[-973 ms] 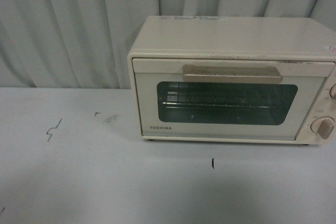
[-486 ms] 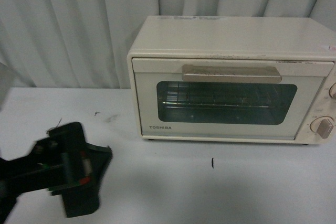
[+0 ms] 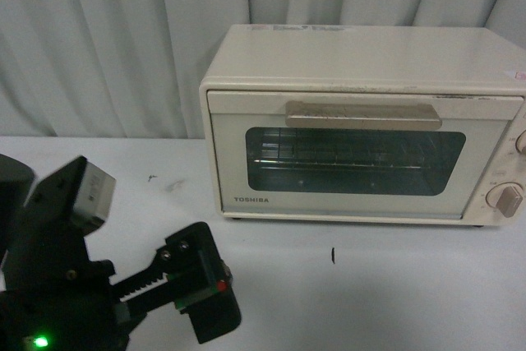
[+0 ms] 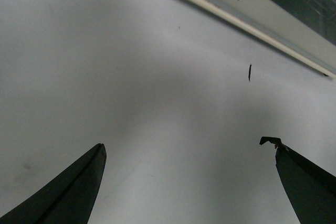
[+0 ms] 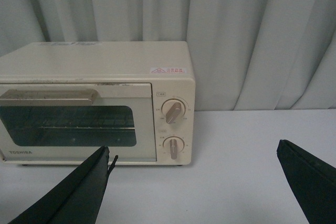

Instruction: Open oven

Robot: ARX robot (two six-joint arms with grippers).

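The cream-white oven (image 3: pixel 362 121) stands at the back right of the table, its glass door shut and its beige bar handle (image 3: pixel 363 114) across the top of the door. A wire rack shows through the window. My left arm (image 3: pixel 74 285) rises at the lower left, well short of the oven. My left gripper (image 4: pixel 186 145) is open over bare table, with the oven's lower front edge (image 4: pixel 273 9) ahead of it. My right gripper (image 5: pixel 192 148) is open and empty, facing the oven (image 5: pixel 94 77) and its two knobs (image 5: pixel 173 111) from a distance.
A white table (image 3: pixel 370 285) carries the oven, with a small black mark (image 3: pixel 333 256) in front of the door. Grey curtain (image 3: pixel 99 39) hangs behind. The oven's knobs (image 3: pixel 505 200) sit at the right edge of the front view.
My left arm has come into the front view from the lower left, rising and moving right. The oven door has stayed shut.
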